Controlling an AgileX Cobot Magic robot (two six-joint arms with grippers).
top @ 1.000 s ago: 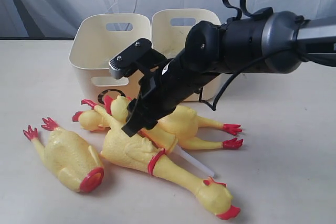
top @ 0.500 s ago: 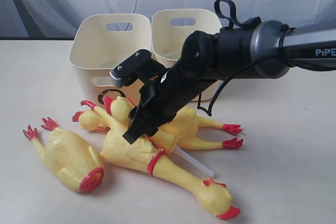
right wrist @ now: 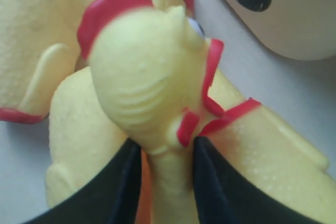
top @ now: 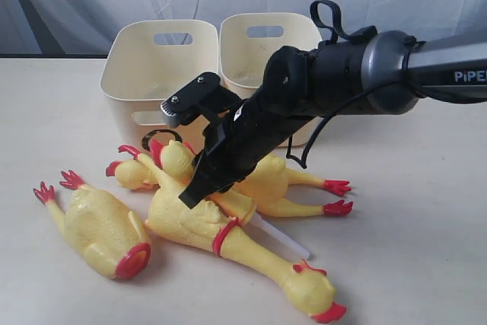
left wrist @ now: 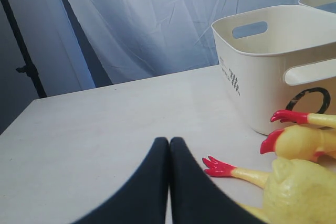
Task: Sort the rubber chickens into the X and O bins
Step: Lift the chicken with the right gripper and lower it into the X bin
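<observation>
Just before O bin (top: 137, 89): right gripper (right wrist: 167, 148) narrowed, now around small chicken (right wrist: 142, 77) at neck; unclear whether it grips yet. Left gripper (left wrist: 169, 177) pressed together.

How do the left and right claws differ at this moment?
The left claw is shut with nothing between its fingers; the right claw has a chicken's neck between its fingers. The left claw hangs over the table, touching no toy; the right claw is down on that chicken. Whether the right claw grips yet is unclear. Both have black fingers.
</observation>
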